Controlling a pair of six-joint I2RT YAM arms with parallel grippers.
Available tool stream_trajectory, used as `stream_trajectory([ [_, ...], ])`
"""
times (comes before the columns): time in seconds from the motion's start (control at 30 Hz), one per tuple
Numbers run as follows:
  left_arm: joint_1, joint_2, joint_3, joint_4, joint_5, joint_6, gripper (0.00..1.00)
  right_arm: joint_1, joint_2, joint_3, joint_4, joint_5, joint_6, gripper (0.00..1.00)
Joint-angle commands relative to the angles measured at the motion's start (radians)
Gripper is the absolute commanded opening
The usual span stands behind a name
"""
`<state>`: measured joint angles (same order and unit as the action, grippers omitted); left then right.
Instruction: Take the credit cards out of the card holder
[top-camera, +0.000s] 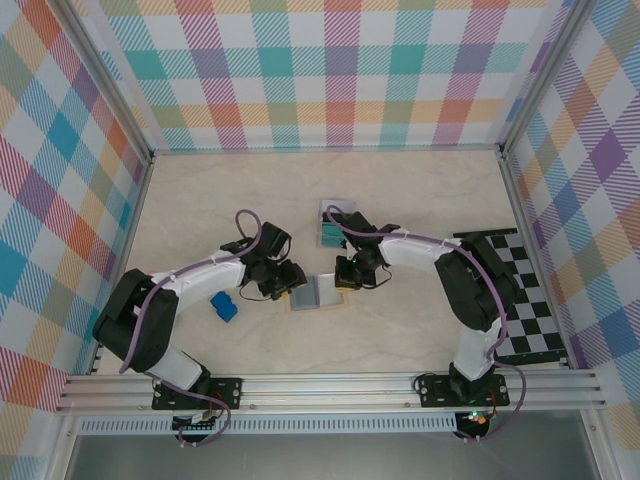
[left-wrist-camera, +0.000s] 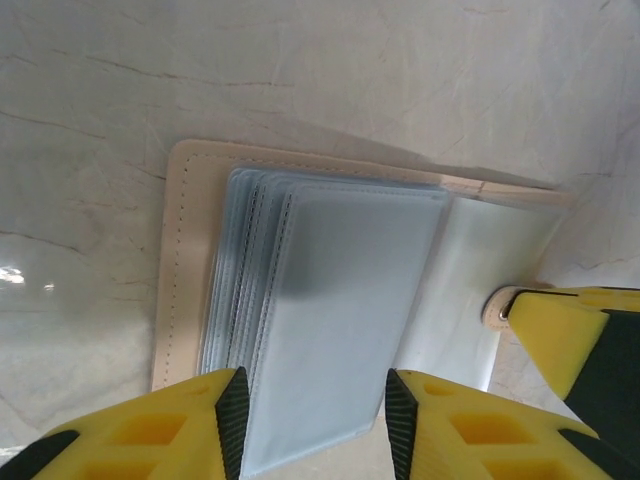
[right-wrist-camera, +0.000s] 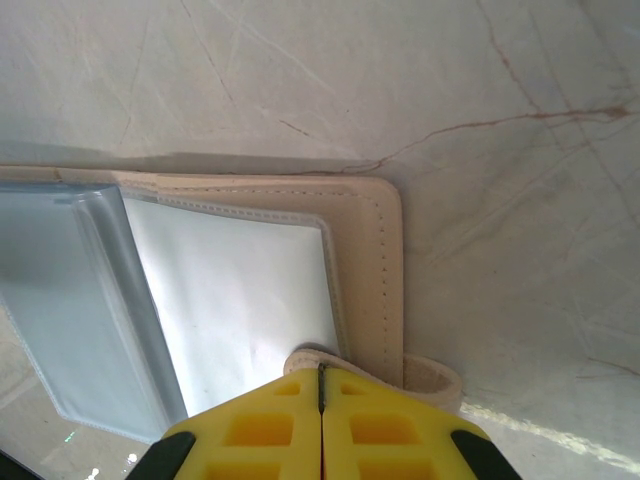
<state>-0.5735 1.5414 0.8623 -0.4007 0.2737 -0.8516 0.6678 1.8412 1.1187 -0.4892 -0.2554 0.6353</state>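
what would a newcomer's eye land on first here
The open card holder at the centre of the table, clear sleeves fanned, with the left gripper open astride the sleeves and the right gripper shut at its tan edge. Just beyond it lie the credit cards, teal among them.

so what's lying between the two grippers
The open card holder lies between the left gripper and the right gripper; the top external view shows it.
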Motion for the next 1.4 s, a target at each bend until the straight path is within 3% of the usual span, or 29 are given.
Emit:
stream_trajectory([
  [0.0,0.003,0.017,-0.012,0.020,0.030,-0.012,0.42,0.005,0.029,0.010,-0.031,0.013,-0.015,0.07],
  [0.33,0.003,0.048,-0.014,0.014,0.015,-0.007,0.43,0.006,0.032,0.008,-0.030,0.013,-0.014,0.07],
  [0.53,0.003,0.056,-0.020,0.060,0.062,-0.010,0.42,0.006,0.035,0.007,-0.030,0.011,-0.013,0.08],
  [1.0,0.003,0.020,-0.019,0.091,0.134,0.020,0.29,0.009,0.043,0.009,-0.025,0.005,-0.014,0.08],
  [1.37,0.004,-0.009,-0.006,0.052,0.135,0.064,0.11,0.009,0.009,0.006,-0.009,-0.010,-0.010,0.08],
])
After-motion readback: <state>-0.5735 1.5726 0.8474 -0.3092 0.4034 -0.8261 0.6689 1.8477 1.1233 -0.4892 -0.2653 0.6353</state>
